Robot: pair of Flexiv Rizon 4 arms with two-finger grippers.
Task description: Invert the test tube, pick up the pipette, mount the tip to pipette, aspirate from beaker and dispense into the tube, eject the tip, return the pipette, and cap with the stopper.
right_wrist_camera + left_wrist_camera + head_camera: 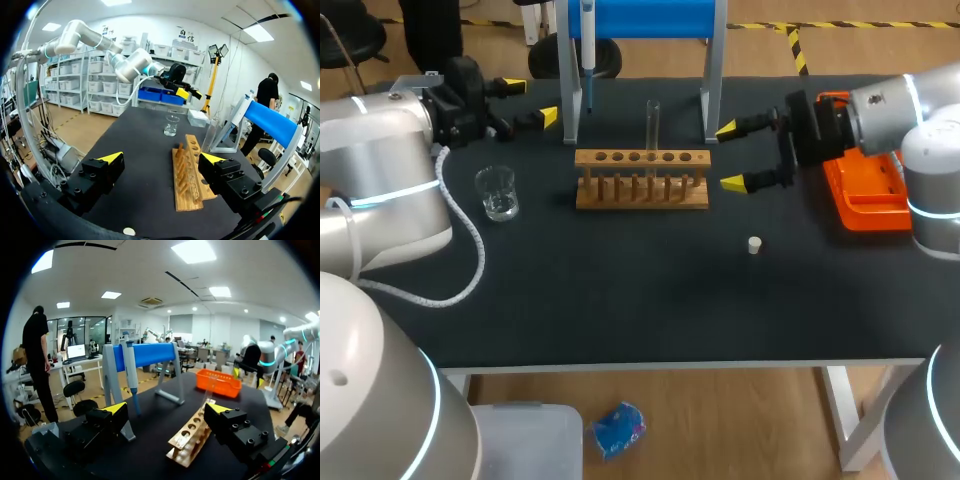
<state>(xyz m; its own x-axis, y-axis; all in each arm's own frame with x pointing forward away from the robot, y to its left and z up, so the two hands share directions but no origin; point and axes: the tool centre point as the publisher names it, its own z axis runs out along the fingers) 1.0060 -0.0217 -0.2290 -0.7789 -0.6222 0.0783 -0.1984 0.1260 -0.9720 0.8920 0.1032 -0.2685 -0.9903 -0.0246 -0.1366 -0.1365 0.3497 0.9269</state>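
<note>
Head view | left hand [532, 102] by table [620, 290] edge | right hand [728, 156] beside rack [641, 180]

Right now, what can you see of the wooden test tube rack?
The rack is light brown wood: a top bar with a row of round holes, thin uprights beneath, a flat base. It stands level on the black table. A clear test tube stands in one hole. The left claw and right claw, both open, flank it without touching.
</note>
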